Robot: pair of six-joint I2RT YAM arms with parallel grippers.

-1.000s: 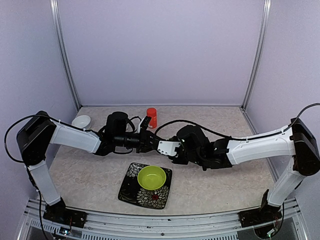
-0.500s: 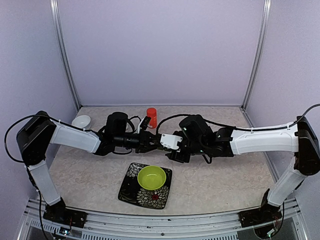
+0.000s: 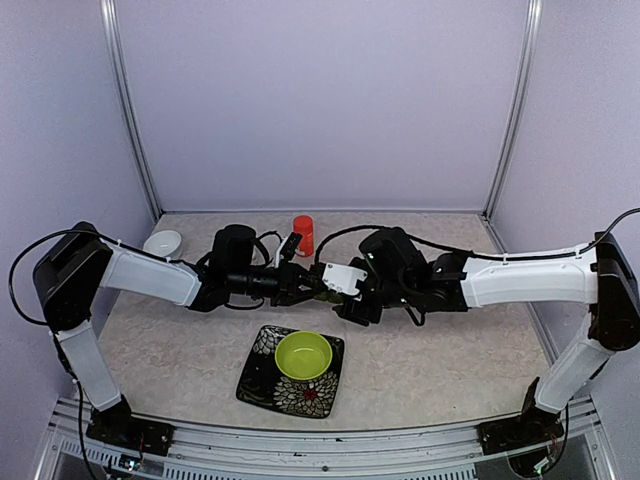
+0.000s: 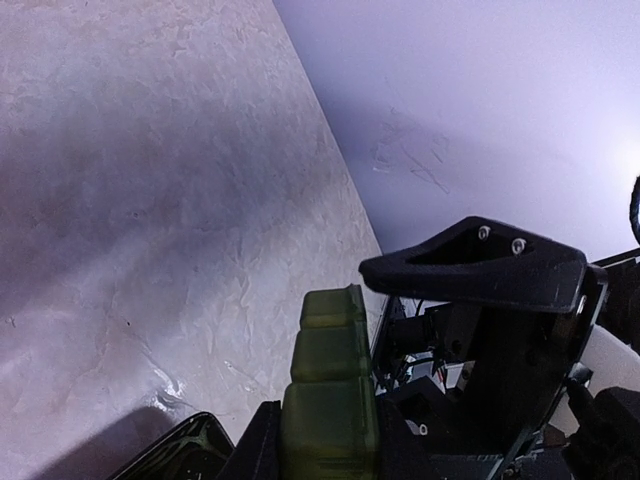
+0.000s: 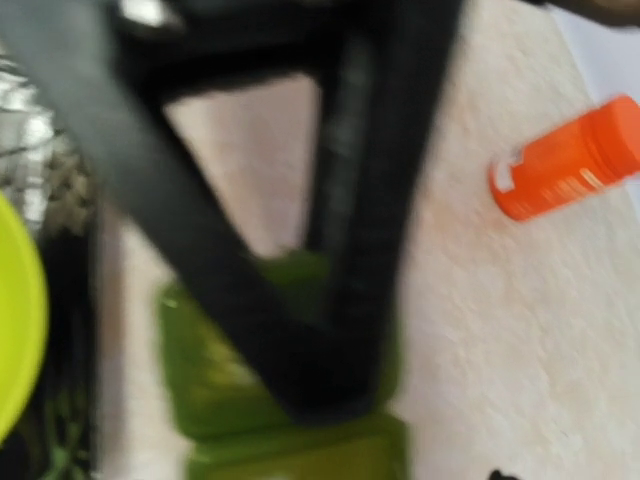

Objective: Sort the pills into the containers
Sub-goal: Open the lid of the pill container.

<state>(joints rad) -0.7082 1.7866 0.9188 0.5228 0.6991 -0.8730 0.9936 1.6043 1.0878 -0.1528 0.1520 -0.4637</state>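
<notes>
The left claw [image 3: 296, 284] pinches one end of the dark green pillbox [image 4: 328, 385], carrying it above the counter [image 3: 430, 350] between the arms. The right claw [image 3: 335, 283] sits at its free end; blur hides whether it is spread or pressed together. The step looks like lid-opening. It would go best with the left arm rigid and the right prying one lid gently, without twisting the strip loose.

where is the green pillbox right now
The pillbox is mid-table in the top view, held in the left gripper, between the orange bottle behind and the lime bowl in front.
</notes>
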